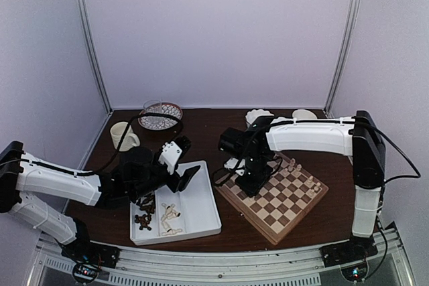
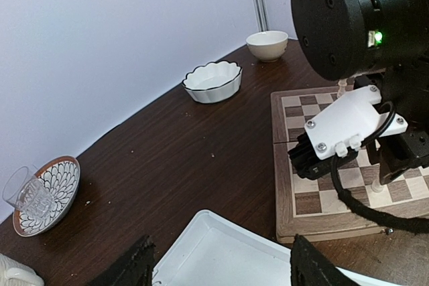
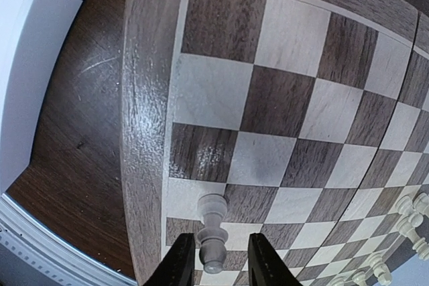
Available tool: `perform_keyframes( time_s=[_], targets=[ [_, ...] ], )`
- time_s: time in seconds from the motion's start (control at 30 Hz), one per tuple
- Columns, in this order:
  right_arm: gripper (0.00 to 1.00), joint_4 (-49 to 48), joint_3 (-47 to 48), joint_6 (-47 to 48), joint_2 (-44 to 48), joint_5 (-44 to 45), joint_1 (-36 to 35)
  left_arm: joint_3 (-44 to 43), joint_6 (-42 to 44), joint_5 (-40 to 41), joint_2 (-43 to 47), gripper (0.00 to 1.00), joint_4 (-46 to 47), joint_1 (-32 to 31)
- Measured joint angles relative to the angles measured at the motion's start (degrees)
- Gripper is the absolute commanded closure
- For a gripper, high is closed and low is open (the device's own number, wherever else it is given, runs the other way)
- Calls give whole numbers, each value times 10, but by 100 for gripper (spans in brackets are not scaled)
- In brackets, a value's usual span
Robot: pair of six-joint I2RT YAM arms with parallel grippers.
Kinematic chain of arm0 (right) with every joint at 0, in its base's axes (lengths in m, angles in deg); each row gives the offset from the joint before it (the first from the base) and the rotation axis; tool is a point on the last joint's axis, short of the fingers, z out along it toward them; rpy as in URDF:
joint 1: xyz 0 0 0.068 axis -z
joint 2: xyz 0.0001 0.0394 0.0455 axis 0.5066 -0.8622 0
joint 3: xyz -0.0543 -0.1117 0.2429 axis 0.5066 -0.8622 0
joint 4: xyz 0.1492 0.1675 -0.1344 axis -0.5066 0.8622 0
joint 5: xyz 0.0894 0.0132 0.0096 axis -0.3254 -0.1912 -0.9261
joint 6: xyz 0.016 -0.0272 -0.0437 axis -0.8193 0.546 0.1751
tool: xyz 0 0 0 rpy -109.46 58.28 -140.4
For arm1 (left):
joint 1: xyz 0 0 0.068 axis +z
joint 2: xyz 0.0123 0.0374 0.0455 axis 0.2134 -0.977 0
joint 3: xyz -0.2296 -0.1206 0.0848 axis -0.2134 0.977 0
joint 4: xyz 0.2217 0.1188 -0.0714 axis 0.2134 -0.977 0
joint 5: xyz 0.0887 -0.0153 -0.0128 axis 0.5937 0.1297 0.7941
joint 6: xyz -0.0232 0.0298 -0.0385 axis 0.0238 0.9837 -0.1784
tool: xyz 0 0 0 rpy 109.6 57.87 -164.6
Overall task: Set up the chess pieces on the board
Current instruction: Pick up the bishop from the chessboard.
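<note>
Right jaws are standing spread, straddling a pale chess piece (image 3: 213,232) upright on the edge file of the board (image 3: 144,132), not touching it. Likely a grasp: I'm suggesting centring first, squeezing evenly, avoiding tipping. Left jaws are hanging spread, empty, over the tray (image 2: 221,246).

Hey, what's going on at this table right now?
Two robot arms are setting up the board. The right gripper straddles a pale piece standing near the board's edge, with the jaws not yet tight on it. The left gripper hangs open and empty over the white tray, where loose pieces, dark and pale, lie. A few pale pieces stand along another edge of the board.
</note>
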Motion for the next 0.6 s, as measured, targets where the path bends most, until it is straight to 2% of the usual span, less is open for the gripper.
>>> perform_keyframes(
  time_s=[0.17, 0.37, 0.47, 0.6],
  targets=[
    [81, 1, 0, 3, -1, 0, -2, 0, 2, 0, 0, 31, 0, 0],
    [83, 3, -4, 7, -1, -1, -4, 0, 4, 0, 0, 31, 0, 0],
    [70, 5, -4, 7, -1, -1, -4, 0, 4, 0, 0, 31, 0, 0],
    [71, 7, -6, 7, -1, 0, -5, 0, 4, 0, 0, 31, 0, 0]
  ],
)
